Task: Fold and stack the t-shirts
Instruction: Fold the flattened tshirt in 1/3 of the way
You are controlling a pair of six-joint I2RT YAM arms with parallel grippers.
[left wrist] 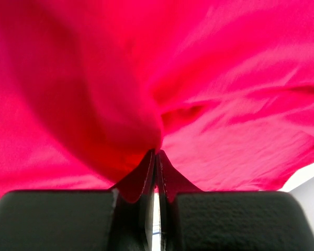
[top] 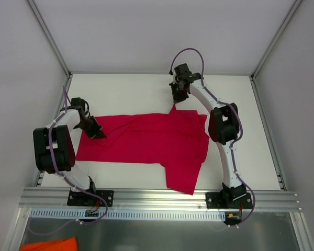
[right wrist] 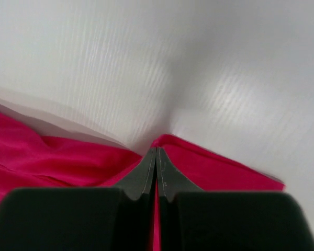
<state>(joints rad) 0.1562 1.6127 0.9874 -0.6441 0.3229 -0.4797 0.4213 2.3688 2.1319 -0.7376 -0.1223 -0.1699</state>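
Table top (top: 136, 89): white, flat, matte; faint ribbed lines show in the right wrist view (right wrist: 199, 78).
Back wall (top: 162, 31): plain white panel, meets the table's far edge.
Side walls: pale grey-white panels, left (top: 15, 78) and right (top: 303, 104).
Corner struts: two slim metal bars, left (top: 47, 36) and right (top: 277, 39), slanting in towards the table's far corners.
Front rail (top: 157, 196): grooved aluminium extrusion along the table's near edge.
Slotted strip (top: 162, 214): pale, finely toothed band just below the rail.
Lower surface (top: 162, 235): dull grey, beneath the strip.
Orange cloth (top: 49, 244): crumpled, bottom left corner, partly cut off by the frame edge.
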